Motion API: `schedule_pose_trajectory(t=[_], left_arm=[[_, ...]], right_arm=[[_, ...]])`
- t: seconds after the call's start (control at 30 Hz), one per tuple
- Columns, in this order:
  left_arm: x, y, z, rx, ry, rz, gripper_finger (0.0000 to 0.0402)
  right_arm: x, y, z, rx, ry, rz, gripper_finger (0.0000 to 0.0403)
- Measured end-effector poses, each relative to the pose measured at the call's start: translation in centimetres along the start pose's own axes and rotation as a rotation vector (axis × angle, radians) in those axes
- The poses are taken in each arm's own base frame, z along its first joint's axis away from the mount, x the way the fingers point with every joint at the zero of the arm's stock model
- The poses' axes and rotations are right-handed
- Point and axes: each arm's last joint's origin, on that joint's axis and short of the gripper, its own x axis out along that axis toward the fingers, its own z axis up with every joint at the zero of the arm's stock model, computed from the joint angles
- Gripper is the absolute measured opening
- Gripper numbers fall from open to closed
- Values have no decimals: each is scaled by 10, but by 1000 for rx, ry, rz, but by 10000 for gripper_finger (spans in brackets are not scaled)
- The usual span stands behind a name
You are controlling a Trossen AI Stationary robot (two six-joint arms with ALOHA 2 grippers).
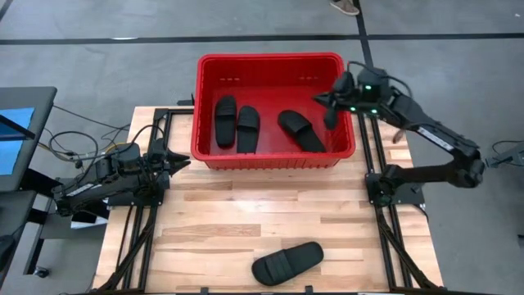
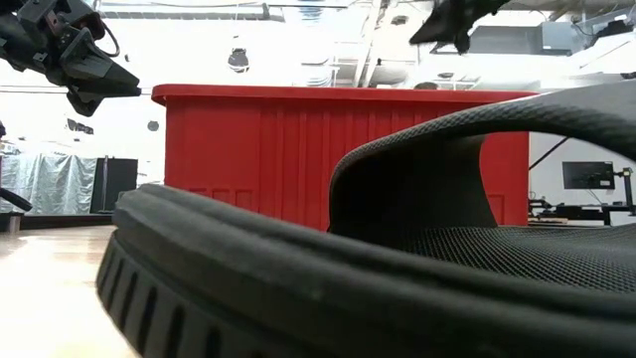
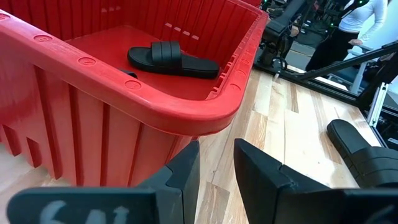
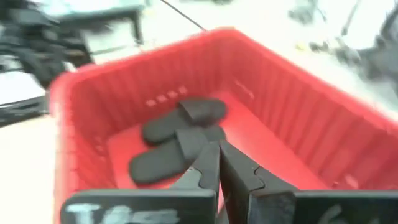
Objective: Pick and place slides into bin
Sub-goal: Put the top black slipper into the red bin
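Note:
The red bin (image 1: pixel 270 156) stands at the table's far middle. Three black slides lie flat on its floor: two side by side at its left (image 1: pixel 225 121) (image 1: pixel 247 129) and one at its right (image 1: pixel 300 131). A fourth slide (image 1: pixel 286 262) lies sole down on the table near the front edge, and it fills the low view (image 2: pixel 397 259). My left gripper (image 1: pixel 182 161) hovers just off the bin's near left corner, its fingers (image 3: pixel 186 174) a narrow gap apart and empty. My right gripper (image 1: pixel 327 105) is shut and empty above the bin's right part (image 4: pixel 219 168).
Bare wooden tabletop (image 1: pixel 270 213) lies between the bin and the front slide. Black frame rails (image 1: pixel 143 221) (image 1: pixel 393 229) run along both table sides. A person (image 3: pixel 360 18) stands in the room beyond the table.

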Motion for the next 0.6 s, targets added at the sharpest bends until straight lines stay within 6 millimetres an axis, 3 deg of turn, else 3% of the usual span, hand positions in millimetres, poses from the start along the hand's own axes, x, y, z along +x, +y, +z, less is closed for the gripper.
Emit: schedule_pose_trajectory(t=[0.13, 0.23, 0.4, 0.6], left_arm=[[0, 0, 0, 0, 0, 0, 89], [0, 0, 0, 0, 0, 0, 89], [0, 0, 0, 0, 0, 0, 89], [0, 0, 0, 0, 0, 0, 89]], right_arm=[[-19, 4, 13, -49, -47, 42, 0], [-18, 4, 28, -114, -12, 38, 0], [5, -6, 58, -213, 123, -6, 0], [52, -24, 81, -265, 340, 23, 0]])
